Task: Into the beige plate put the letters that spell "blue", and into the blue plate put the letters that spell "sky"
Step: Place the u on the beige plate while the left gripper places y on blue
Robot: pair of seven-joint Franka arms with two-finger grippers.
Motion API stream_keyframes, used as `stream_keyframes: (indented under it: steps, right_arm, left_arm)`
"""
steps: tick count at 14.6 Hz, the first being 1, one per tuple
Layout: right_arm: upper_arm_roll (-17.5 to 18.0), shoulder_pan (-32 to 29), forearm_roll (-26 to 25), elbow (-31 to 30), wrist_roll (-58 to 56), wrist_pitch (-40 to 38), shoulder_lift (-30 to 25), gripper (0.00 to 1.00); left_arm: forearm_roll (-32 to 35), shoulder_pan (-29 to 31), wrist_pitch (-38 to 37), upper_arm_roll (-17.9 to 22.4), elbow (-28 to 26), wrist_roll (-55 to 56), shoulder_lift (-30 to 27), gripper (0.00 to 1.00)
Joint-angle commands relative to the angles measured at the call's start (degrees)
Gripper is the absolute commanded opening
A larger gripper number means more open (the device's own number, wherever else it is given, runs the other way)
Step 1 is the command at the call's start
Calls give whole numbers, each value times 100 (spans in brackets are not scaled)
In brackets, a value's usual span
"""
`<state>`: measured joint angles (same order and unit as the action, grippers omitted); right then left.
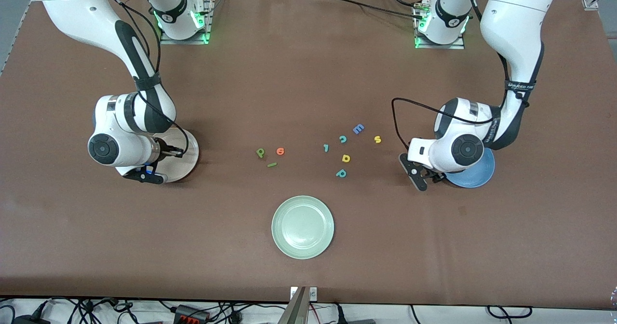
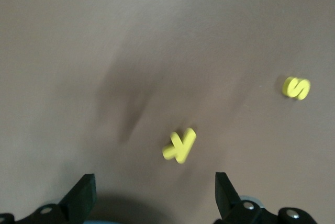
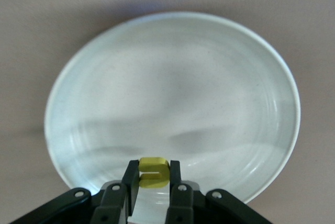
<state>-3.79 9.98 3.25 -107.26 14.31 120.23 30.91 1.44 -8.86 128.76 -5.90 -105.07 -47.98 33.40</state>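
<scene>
My right gripper point(image 1: 176, 152) hangs over the beige plate point(image 1: 191, 164) and is shut on the yellow u point(image 3: 154, 172), which is pinched between both fingers above the plate's point(image 3: 172, 88) rim. My left gripper point(image 2: 154, 182) is open over the blue plate's point(image 1: 482, 175) edge, nothing between its fingers. A blurred yellow k point(image 2: 179, 144) shows just past the fingertips against the brown table. The yellow s point(image 1: 378, 139) point(image 2: 296, 88) lies near it. The green p-shape point(image 1: 260, 153), orange e point(image 1: 280, 151), green bar point(image 1: 272, 164) and teal y point(image 1: 326, 147) lie mid-table.
A pale green plate point(image 1: 302, 226) sits nearest the front camera. A blue E point(image 1: 358, 129), teal c point(image 1: 342, 139), yellow d-shape point(image 1: 345, 158) and teal p-shape point(image 1: 341, 173) lie among the letters between the two arms.
</scene>
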Motion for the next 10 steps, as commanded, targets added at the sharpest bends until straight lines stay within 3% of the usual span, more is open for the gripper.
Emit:
stream_keyframes:
  steps: [1, 2, 4, 5, 8, 10]
  right_arm:
    - [62, -92, -35, -120, -86, 53, 11, 67]
    - [53, -127, -35, -93, -95, 35, 29, 100]
    - [71, -75, -35, 3, -86, -44, -85, 100]
    - [97, 4, -35, 90, -86, -79, -155, 100]
    - [115, 486, 52, 363, -8, -18, -130, 100]
    - [115, 960, 70, 530, 19, 35, -77, 100]
  left_arm:
    - [120, -98, 711, -16, -407, -852, 53, 100]
    - [198, -168, 738, -16, -548, -870, 1, 100]
    - [400, -195, 843, -16, -637, -871, -44, 100]
    - [549, -204, 879, -16, -629, -871, -9, 95]
    - [726, -195, 879, -25, -629, -888, -17, 44]
    - [727, -230, 879, -25, -629, -879, 0, 38]
